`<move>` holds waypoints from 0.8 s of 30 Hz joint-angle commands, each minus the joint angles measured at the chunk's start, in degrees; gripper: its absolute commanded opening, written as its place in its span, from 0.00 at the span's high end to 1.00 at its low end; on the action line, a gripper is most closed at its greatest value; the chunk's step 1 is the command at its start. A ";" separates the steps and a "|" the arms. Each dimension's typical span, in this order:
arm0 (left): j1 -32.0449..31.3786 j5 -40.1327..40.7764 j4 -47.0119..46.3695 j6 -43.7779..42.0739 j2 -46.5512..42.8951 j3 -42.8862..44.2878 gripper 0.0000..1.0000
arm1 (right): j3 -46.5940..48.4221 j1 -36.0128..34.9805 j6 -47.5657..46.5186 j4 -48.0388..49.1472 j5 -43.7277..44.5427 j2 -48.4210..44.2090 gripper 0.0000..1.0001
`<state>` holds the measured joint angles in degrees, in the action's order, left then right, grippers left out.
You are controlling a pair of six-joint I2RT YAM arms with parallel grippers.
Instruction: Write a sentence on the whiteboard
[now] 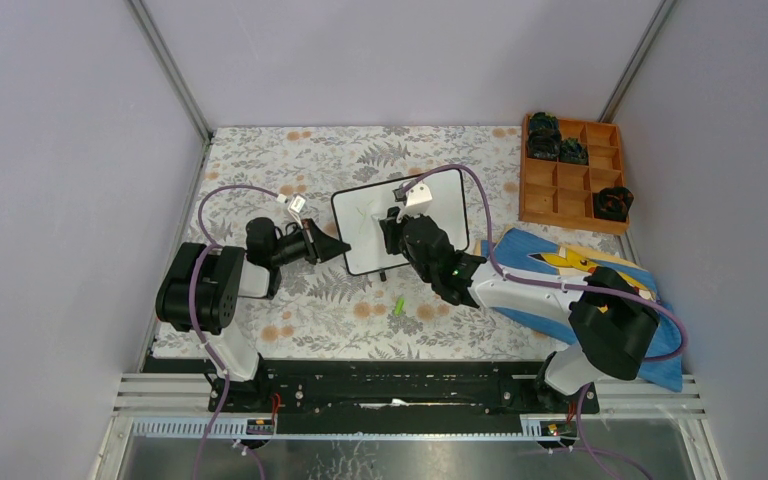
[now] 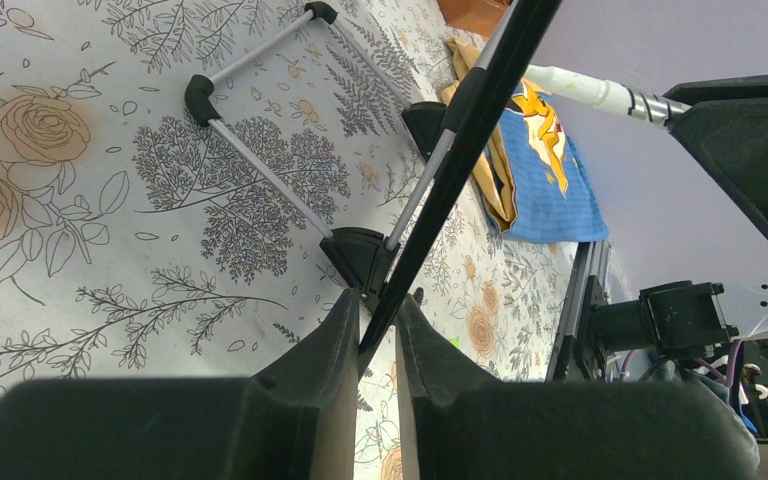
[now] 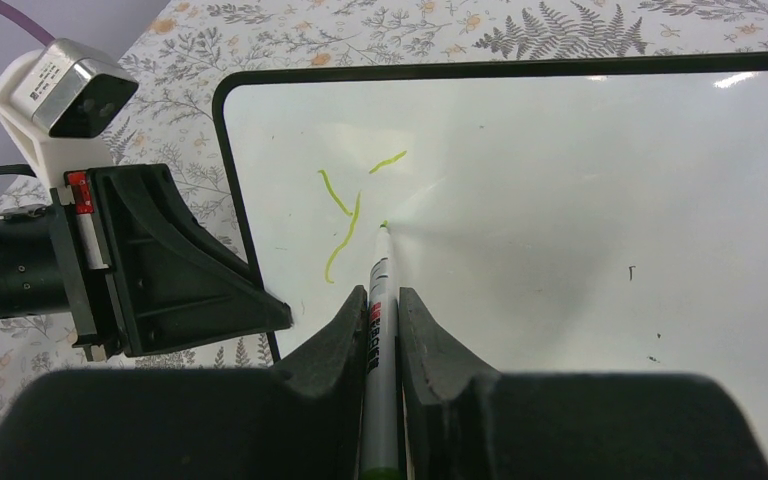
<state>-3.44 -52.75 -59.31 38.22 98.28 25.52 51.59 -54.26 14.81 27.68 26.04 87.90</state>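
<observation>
A bench [image 1: 260, 190] covered in a grey floral cloth fills a pale-walled booth, with the arms bolted along its near edge. Seen from above, the whiteboard [image 1: 440, 200] stands near the middle of the bench. A wooden compartment tray [image 1: 572, 200] sits toward 2 o'clock from it, a blue printed cloth [image 1: 545, 262] toward 4 o'clock, and a small green cap [image 1: 398, 306] lies on the bench toward 6 o'clock. The left hand [image 1: 332, 248] reaches in from 9 o'clock, its fingers pressed together on the board's thin black frame, which its wrist camera shows running between them. The board's wire stand and black feet rest on the cloth behind. The right hand [image 3: 382, 300] comes in from about 4 o'clock and pinches a marker [image 3: 378, 285] between its fingers, the tip touching the white face, as far as the wrist view shows. The sentence [image 3: 345, 215] is barely begun. There are only three short light-green strokes near the board's 10 o'clock corner, which look like the arms and tail of a first letter. No whole word can be read, and the rest of the face is blank apart from a few tiny dark specks. By this showing the task is at its very start. The board is steadied, the pen uncapped and in contact, and nearly all the writing is left to do.
</observation>
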 commanded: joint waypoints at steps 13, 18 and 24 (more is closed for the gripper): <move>-0.42 1.69 3.49 -1.54 -0.28 0.85 1.00 | -0.18 0.30 -0.64 -2.41 1.36 -1.47 1.00; -0.41 1.69 3.50 -1.50 -0.29 0.85 1.00 | -0.43 0.43 -0.78 -3.35 2.35 -1.90 1.00; -0.42 1.69 3.67 -1.63 -0.28 0.85 1.00 | -0.70 0.74 -0.78 -3.53 4.42 -2.76 1.00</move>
<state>-3.49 -52.73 -59.09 37.95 98.28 25.67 51.33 -54.26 14.81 25.06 26.35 87.31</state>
